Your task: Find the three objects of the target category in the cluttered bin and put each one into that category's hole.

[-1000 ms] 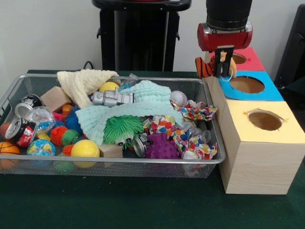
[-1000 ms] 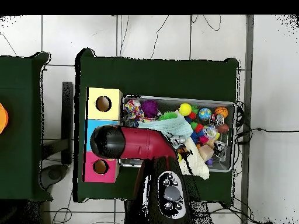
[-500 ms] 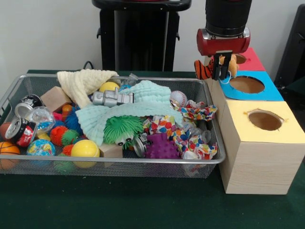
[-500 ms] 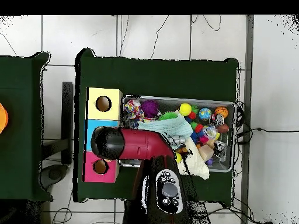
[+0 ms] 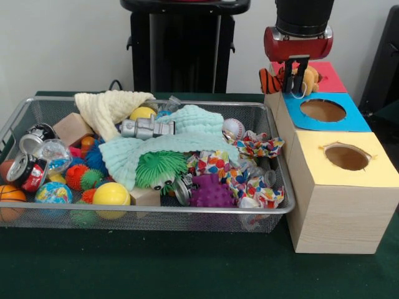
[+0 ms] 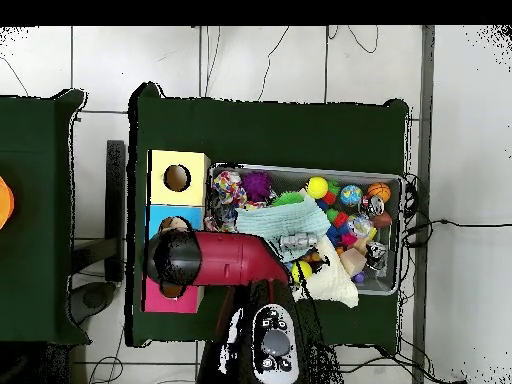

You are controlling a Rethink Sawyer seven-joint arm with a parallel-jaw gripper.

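Observation:
My gripper [image 5: 295,82] is shut on a small orange plush toy [image 5: 308,78] with a black-striped end [image 5: 269,81]. It hangs over the line between the blue-topped box [image 5: 352,118] and the red-topped box [image 5: 329,78], just past the blue box's hole [image 5: 323,110]. In the overhead view the red arm [image 6: 225,259] covers the gripper and most of the blue box [image 6: 160,214] and red box [image 6: 158,298]. The wire bin [image 5: 156,213] holds the clutter of toys, cloths and cans.
The yellow-topped box [image 5: 374,174] with its hole [image 5: 346,157] stands nearest the front; in the overhead view its hole [image 6: 177,178] shows uncovered. In the bin lie a mint cloth [image 5: 187,134], a cream cloth [image 5: 106,109], a baseball [image 5: 234,129] and a yellow ball [image 5: 111,194].
The gripper has carried the plush toy away from the bin, from the blue box's near edge toward the red box. The bin's contents have not moved.

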